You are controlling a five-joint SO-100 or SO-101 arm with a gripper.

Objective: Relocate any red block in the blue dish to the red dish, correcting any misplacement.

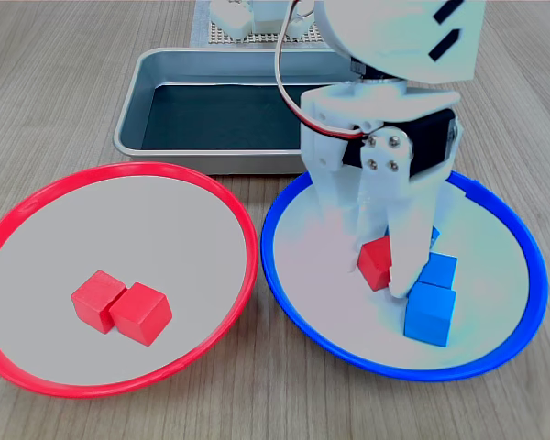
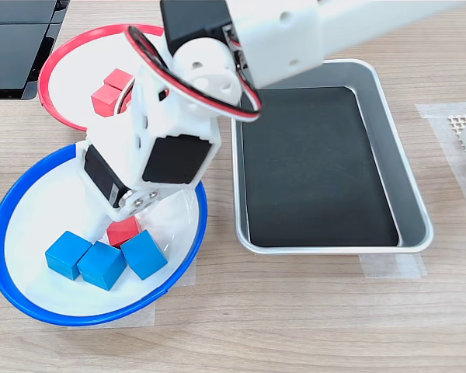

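Items listed left to right as the first exterior view shows them.

1. Red dish (image 1: pixel 247 240): on the counter (image 1: pixel 64 82) at the first exterior view's left. Holds two red cubes (image 1: pixel 121 307), touching, near its 6 o'clock. This is the destination; bare floor remains from centre to 12 o'clock.

2. Metal tray (image 1: pixel 133 115): behind both dishes, dark lining, nothing seen in it. Not part of this step.

3. Blue dish (image 1: pixel 284 284): at the first exterior view's right, rim just beside the red dish's rim. Holds the red block (image 1: pixel 375 260) close to centre and blue cubes (image 1: pixel 433 302) toward 4 to 5 o'clock, the nearest touching or almost touching the block.

4. Gripper (image 1: pixel 385 261): lowered into the blue dish with fingers (image 1: pixel 405 252) straddling the red block. Whether it has closed on the block cannot be told; the arm body hides the contact in the second exterior view.

Handling notes, as judgement: the step in hand appears to be the grasp.
- Close squarely on opposite faces.
- Keep the far finger from snagging the neighbouring blue cube.
- Lift straight up above both rims before swinging toward the first exterior view's left.
- Release low over bare floor, apart from the two red cubes.
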